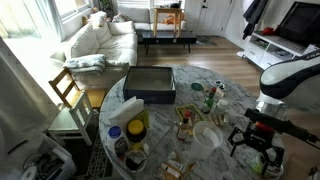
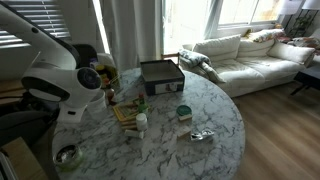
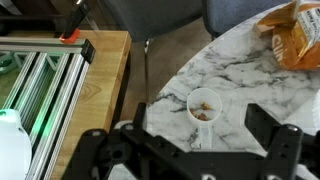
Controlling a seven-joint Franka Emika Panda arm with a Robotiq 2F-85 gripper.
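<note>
The pincer (image 3: 188, 140) hangs with its two black fingers spread wide apart and nothing between them, filling the bottom of the wrist view. The small white cup (image 3: 205, 103) stands just above the gap, a touch right of its middle, so it lies straight ahead of the open fingers and apart from both. It is upright and round, with brown crumbs inside, and its handle sticks out towards the bottom of the wrist view, so its sides are not all alike to grip. It sits on the marble surface (image 3: 250, 70) close to the curved edge. An orange snack bag (image 3: 295, 35) lies in the upper right corner, well apart from the cup. Off the edge, at the left, stands a wooden side table (image 3: 100, 70). In an exterior view a black box (image 1: 150, 83) sits at the back edge of the surface and a white bowl (image 1: 207, 135) lies nearer the arm.
</note>
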